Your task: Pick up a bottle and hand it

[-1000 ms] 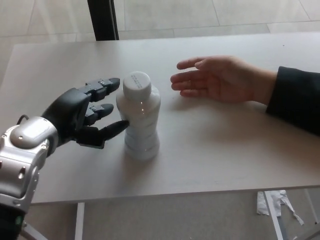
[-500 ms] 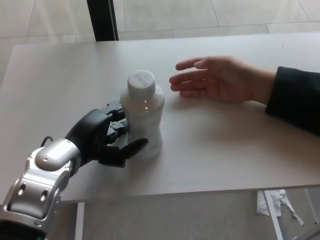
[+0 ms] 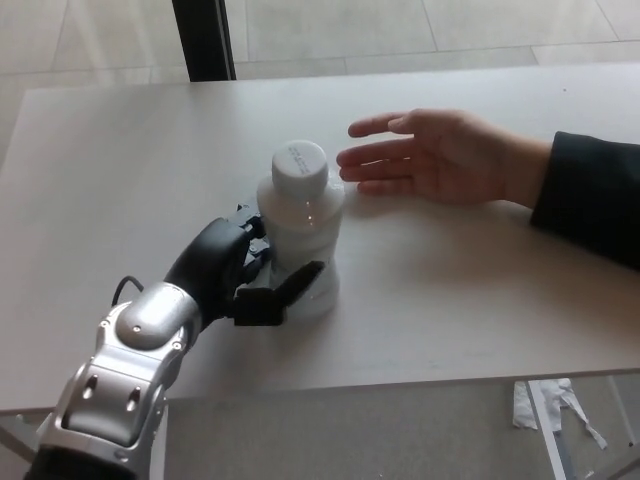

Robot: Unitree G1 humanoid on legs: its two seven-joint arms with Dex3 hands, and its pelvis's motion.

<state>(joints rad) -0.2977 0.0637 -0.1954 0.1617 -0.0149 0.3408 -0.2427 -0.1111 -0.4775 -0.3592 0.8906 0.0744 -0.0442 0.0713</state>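
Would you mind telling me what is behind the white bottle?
Behind the white bottle lies bare table, with a person's open hand beyond to its right. The left hand curves around its near side, fingers partly hidden.

The robot's black left hand (image 3: 240, 275) wraps the near-left side of the white plastic bottle (image 3: 303, 235), and its far fingers vanish behind the bottle's body. Print on the white screw cap (image 3: 300, 163) is too small to read. The person's dark sleeve (image 3: 590, 205) runs off the right edge. The silver forearm (image 3: 120, 385) is cut by the near edge.
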